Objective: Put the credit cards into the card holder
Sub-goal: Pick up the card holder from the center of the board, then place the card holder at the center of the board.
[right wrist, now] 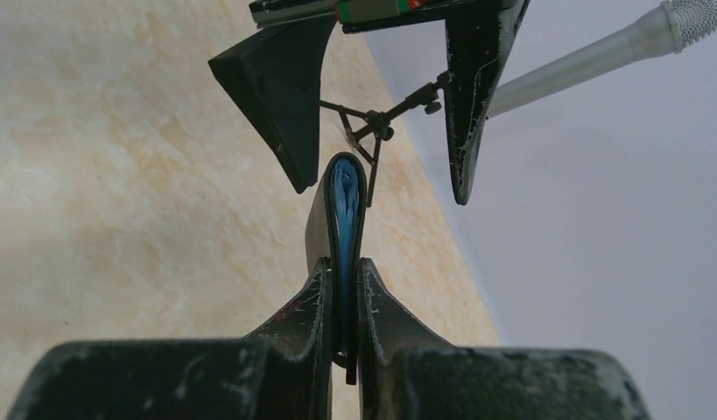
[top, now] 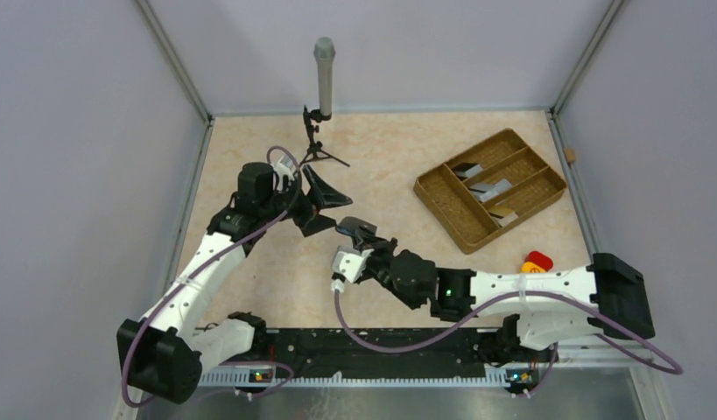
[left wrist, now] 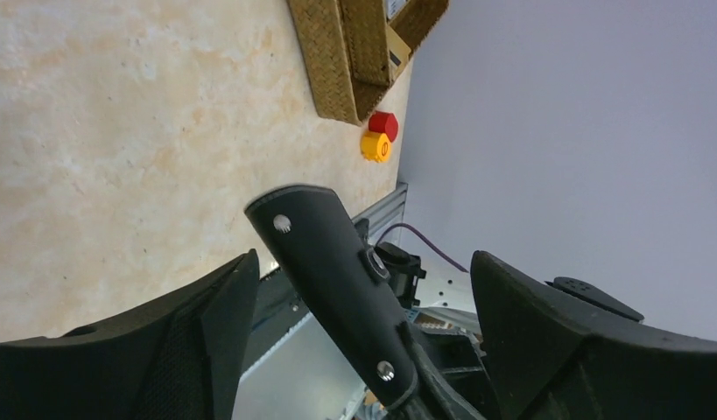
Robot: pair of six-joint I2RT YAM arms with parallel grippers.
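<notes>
right gripper [right wrist: 343,273] pinches the card holder [right wrist: 344,197] steady, well left of the tray [top: 460,229] (credit cards [top: 490,186] inside it); left gripper [left wrist: 363,262] gapes loose around it, probably to take it over

I see my left gripper [left wrist: 363,262] with fingers spread wide, the folded black leather card holder [left wrist: 333,289] between them.

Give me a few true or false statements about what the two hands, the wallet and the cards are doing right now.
1. The right hand is clamped on the card holder. True.
2. The left hand is shut on the card holder. False: it is open around it.
3. The credit cards lie in the woven tray. True.
4. The microphone stands beside the arm bases. False: it stands at the far edge of the table.
</notes>
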